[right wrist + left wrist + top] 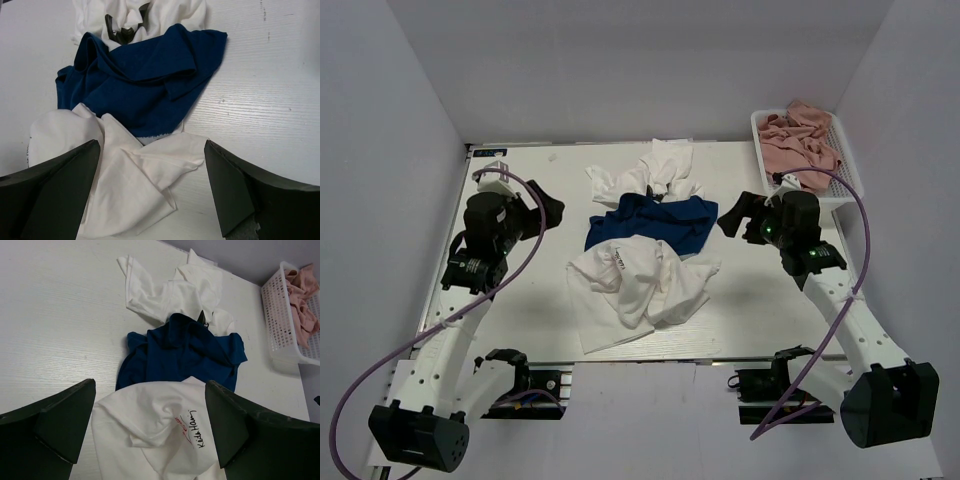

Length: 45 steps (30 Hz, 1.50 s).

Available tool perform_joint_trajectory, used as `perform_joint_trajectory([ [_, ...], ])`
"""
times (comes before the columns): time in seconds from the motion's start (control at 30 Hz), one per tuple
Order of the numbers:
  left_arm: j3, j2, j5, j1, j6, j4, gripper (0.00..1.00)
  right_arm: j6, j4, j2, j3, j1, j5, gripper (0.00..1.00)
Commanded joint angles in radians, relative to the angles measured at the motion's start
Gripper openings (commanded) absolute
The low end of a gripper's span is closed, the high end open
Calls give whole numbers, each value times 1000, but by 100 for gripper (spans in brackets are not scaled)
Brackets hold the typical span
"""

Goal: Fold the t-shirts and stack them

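Between the matt black fingers of the left hand (150,384) lies the near white t-shirt (155,435), marked with black handwritten lettering (197,432) and a red scrawl beside it. Beyond it from that hand is the royal blue t-shirt (185,352), plain, and farther still the far white t-shirt (165,290) with a black-and-grey print (120,35). The tabletop (50,315) is white with a faint grain. Beyond the black right hand (735,218), to its right, a white mesh basket (275,325) holds dusty pink cloth (300,305). A purple cable (866,245) trails behind each hand.
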<state>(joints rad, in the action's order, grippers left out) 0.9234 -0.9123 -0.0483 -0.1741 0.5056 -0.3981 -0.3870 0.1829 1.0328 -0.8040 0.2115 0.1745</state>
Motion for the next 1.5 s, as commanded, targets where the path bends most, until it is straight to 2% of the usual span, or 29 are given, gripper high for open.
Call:
perform_joint_trajectory([
  [0.0, -14, 44, 57, -4, 19, -22, 100, -56, -17, 4, -47, 0, -91, 90],
  [0.07, -38, 44, 57, -4, 39, -1, 100, -67, -34, 9, -37, 3, -110, 90],
  [0.17, -38, 33, 57, -4, 67, -1, 100, -9, -51, 24, -40, 8, -47, 90],
  [0.27, -38, -2, 32, -4, 77, -15, 100, 54, 30, 100, -113, 78, -128, 90],
  [0.33, -38, -20, 19, -4, 77, -15, 100, 89, 84, 140, -171, 195, -170, 90],
  [0.37, -38, -29, 19, -4, 77, -15, 100, 94, 89, 195, -196, 307, -220, 90],
  [0.43, -38, -45, 19, -4, 77, -24, 100, 123, 79, 229, -219, 395, -260, 90],
  [0.47, -38, -59, 28, -4, 77, -36, 100, 131, 85, 287, -247, 525, -309, 90],
  [0.57, -38, -68, 39, -4, 77, -47, 100, 148, 93, 384, -273, 685, -391, 90],
  [0.77, -38, -68, 48, -4, 86, -59, 100, 88, 58, 554, -256, 837, -463, 90],
  [0.93, -38, -68, 76, -4, 96, -68, 100, 121, -49, 671, -254, 873, -549, 89],
  [0.97, -38, -68, 76, -4, 96, -68, 100, 122, -63, 671, -258, 871, -556, 85],
  [1.07, -38, -68, 76, -4, 96, -77, 100, 128, -108, 722, -290, 864, -602, 63],
  [1.1, -38, -68, 85, -4, 96, -77, 100, 128, -109, 728, -311, 862, -612, 42],
  [1.13, -38, -68, 85, -4, 106, -77, 100, 126, -114, 730, -329, 861, -634, 28],
  [1.17, -38, -68, 96, -4, 106, -88, 100, 126, -126, 725, -346, 861, -653, 2],
  [1.23, -38, -68, 96, -4, 117, -100, 100, 105, -122, 699, -369, 858, -748, 0],
  [1.3, -29, -68, 119, -4, 128, -125, 100, 106, -126, 650, -394, 848, -777, 0],
  [1.47, -40, -48, 128, -4, 140, -107, 100, 169, -169, 457, -472, 772, -915, 0],
])
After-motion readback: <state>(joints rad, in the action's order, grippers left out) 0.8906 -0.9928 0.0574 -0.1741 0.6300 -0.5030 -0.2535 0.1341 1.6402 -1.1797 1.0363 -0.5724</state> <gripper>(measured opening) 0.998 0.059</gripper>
